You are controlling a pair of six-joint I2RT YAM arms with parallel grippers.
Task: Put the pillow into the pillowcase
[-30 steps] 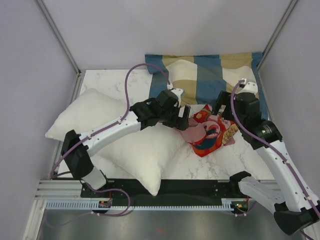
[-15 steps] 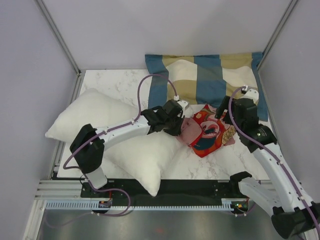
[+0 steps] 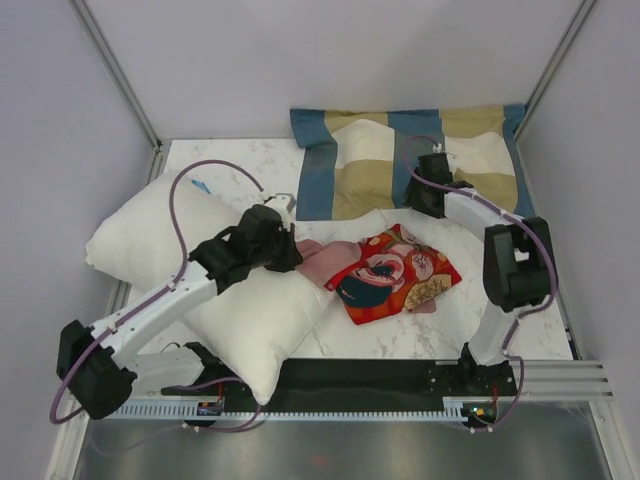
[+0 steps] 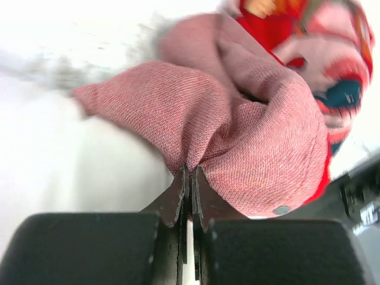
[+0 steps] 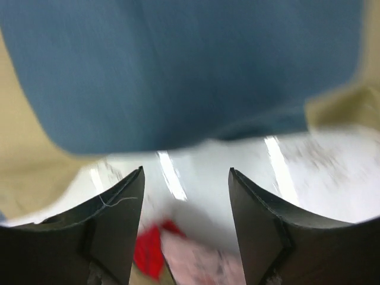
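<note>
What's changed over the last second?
The left end effector, shut on the pillowcase at its pink edge, dragged it left toward the pillow. The right end effector left the pillowcase and swung away to the checked cloth, open. The checked cloth stayed put.

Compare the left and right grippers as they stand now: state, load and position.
The left gripper is shut, pinching the dull pink edge of the pillowcase; the right gripper is open and holds nothing. The left sits at the edge of the pillow; the right hovers farther back, by the near edge of the checked cloth. Both are black two-finger grippers.
</note>
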